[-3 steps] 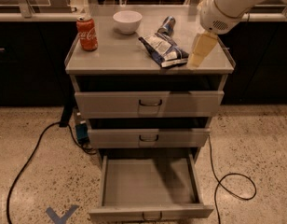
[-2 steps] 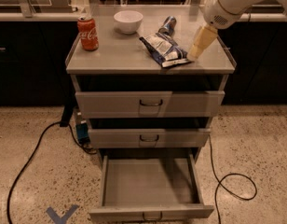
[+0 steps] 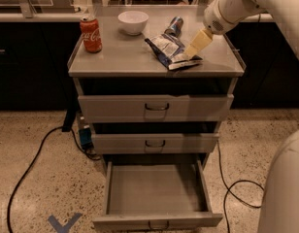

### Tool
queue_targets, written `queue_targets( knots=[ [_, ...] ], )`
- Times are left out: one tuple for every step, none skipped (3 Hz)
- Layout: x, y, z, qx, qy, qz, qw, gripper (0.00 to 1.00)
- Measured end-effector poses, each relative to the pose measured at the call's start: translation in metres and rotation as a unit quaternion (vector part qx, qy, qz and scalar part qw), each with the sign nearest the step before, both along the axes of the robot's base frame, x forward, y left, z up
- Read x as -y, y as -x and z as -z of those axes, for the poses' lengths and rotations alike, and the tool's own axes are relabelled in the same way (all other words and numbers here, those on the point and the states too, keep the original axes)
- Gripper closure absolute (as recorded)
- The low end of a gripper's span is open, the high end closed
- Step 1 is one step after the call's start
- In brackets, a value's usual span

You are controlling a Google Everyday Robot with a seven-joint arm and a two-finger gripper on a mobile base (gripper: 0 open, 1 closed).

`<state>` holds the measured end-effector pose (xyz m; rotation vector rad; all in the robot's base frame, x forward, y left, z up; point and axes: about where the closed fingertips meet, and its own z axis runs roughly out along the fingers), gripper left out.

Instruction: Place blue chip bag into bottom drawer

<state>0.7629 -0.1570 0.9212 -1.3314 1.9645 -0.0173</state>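
The blue chip bag (image 3: pixel 168 51) lies flat and crumpled on the right half of the grey cabinet top (image 3: pixel 115 57). My gripper (image 3: pixel 189 54) reaches down from the upper right, and its cream tip is at the bag's right end, touching or just above it. The bottom drawer (image 3: pixel 157 191) is pulled out wide and its tray is bare. The two drawers above it are shut.
A red cola can (image 3: pixel 91 34) stands at the top's left, a white bowl (image 3: pixel 133 22) at the back middle, and a blue-silver drink can (image 3: pixel 175 25) behind the bag. Black cables (image 3: pixel 28 166) run over the floor on both sides. My robot body (image 3: pixel 285 188) fills the lower right.
My gripper has moved left and slightly down, from beside the bag's right edge onto its right end. The bag, the cans and the drawers have not moved.
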Motion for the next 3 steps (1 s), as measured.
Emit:
queue_targets(
  knots=[
    [0.0,0.0,0.0,0.0,0.0,0.0,1.0,0.0],
    [-0.007,-0.002,0.009,-0.007,-0.009,-0.004,0.9999,0.0],
    [-0.026,-0.006,0.024,-0.023,-0.027,-0.023,0.9991,0.0]
  ],
)
